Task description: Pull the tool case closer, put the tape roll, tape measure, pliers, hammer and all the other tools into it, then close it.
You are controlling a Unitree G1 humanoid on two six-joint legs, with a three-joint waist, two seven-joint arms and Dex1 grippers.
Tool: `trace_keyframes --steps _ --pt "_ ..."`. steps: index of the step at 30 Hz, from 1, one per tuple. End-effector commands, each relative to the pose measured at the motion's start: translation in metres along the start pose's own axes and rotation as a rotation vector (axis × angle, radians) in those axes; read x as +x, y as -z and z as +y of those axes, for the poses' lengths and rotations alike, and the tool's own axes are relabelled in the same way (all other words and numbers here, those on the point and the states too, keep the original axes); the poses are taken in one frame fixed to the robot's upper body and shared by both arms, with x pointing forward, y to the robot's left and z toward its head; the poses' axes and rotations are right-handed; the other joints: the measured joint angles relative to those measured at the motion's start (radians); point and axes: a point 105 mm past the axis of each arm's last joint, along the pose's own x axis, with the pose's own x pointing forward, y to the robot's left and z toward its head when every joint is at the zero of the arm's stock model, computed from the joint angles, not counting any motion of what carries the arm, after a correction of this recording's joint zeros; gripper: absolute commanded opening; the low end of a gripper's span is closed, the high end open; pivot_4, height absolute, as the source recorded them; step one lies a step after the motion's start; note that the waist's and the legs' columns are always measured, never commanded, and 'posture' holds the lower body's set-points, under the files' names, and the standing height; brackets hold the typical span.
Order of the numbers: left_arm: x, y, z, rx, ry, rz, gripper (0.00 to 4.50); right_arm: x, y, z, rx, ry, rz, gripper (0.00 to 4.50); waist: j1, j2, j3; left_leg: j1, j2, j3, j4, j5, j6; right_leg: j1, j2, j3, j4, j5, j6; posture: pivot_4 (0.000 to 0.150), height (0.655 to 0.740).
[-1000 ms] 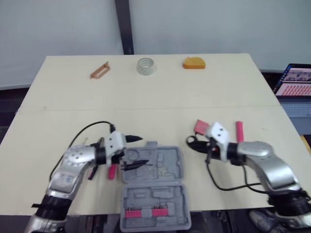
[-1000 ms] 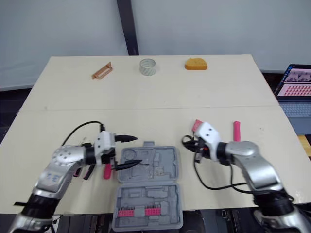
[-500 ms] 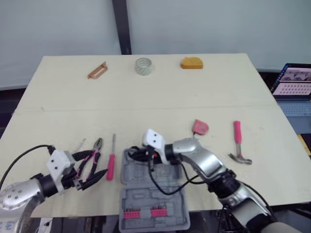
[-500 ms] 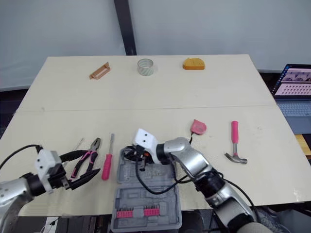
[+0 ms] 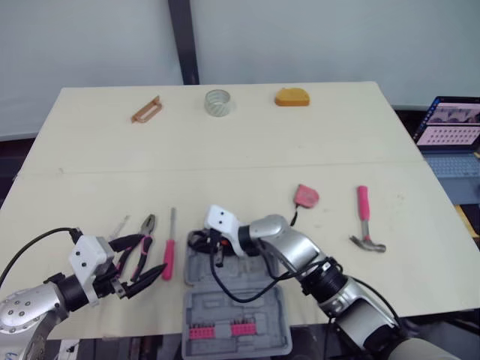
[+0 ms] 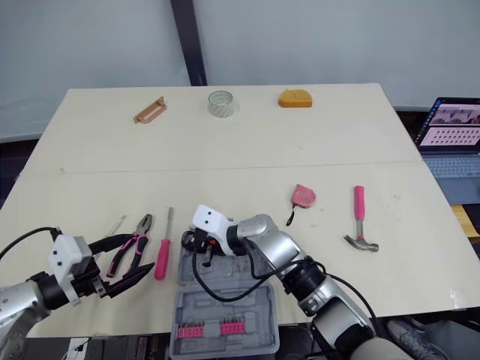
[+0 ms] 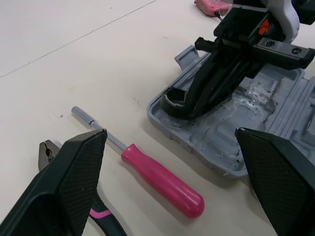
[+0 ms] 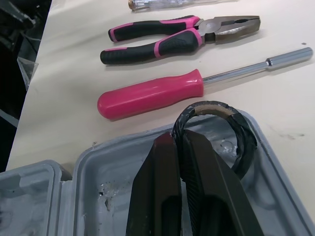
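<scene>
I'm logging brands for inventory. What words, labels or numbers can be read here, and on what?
None is legible.
Laptop screen: pink rows, too small to read.
Tool case, black tape roll, tape measure, hammer: no markings show.

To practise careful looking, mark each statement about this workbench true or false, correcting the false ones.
1. The tool case lies open. True.
2. The hammer is inside the case. False: it lies on the table, right of the pink tape measure.
3. The right gripper pinches a black tape roll at a corner of the case. True.
4. The left gripper holds the screwdriver. False: it is open; the screwdriver lies between pliers and case.
</scene>
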Motion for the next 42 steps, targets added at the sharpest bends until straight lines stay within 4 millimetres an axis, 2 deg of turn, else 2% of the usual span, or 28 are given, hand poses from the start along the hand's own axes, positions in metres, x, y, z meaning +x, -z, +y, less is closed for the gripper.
trace_keyframes --steps 1,17,42 --pt "0.001 -0.008 -0.003 0.032 0.019 -0.02 4.5 0.003 -0.011 -0.002 -0.029 0.013 -0.023 0.05 0.0 0.0 0.0 0.0 0.0 0.0 0.0 0.0 0.0 0.0 0.0 0.0 0.0 0.0 0.0 0.15 0.74" --pt "0.003 -0.006 -0.001 0.039 0.021 -0.003 4.5 0.007 -0.003 -0.006 -0.013 0.021 0.007 0.05 -0.001 0.0 0.0 0.0 0.0 0.0 0.0 0.0 0.0 0.0 0.0 0.0 0.0 0.0 0.0 0.15 0.74" --pt "0.004 -0.003 0.001 0.041 0.019 0.008 4.5 0.004 -0.001 -0.009 -0.012 0.022 0.022 0.05 -0.001 0.0 0.0 0.0 0.0 0.0 0.0 0.0 0.0 0.0 0.0 0.0 0.0 0.0 0.0 0.15 0.74"
